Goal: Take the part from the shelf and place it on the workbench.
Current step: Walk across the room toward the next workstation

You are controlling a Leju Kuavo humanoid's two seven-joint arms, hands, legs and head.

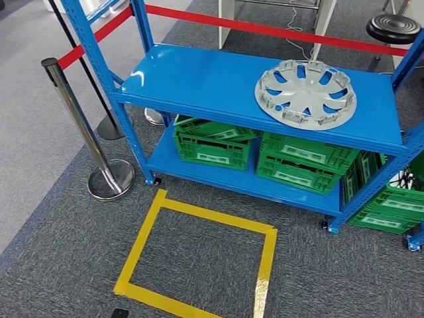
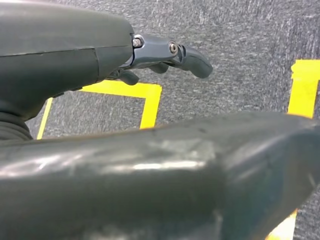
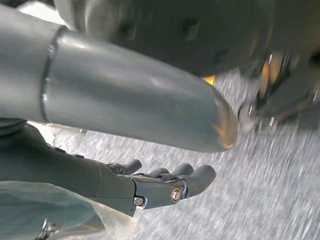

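A: Where is the part?

B: The round silver-grey plastic wheel cover [image 1: 305, 93] lies flat on the top board of the blue metal shelf [image 1: 200, 79], toward its right end, inner ribbed face up.

A: Anything touching it?

B: Nothing. It sits alone on that board.

A: Below it?

B: Green plastic crates [image 1: 214, 142] stacked on the lower board, more at the right end. In front of the shelf, a yellow tape rectangle [image 1: 200, 255] on the grey carpet floor [image 1: 59, 265]. To the left, a chrome barrier post [image 1: 82, 129] with a red belt [image 1: 269, 30] running behind the shelf.

A: Left hand?

B: The left hand [image 2: 113, 60], in its wrist view, hangs over carpet and yellow tape. Dark fingers [image 2: 192, 61] stretched out, slightly bent, holding nothing.

A: Right hand?

B: The right hand [image 3: 124, 185] also hangs over carpet, picture blurred. Its fingers [image 3: 196, 177] lie extended and loosely apart, nothing in them.
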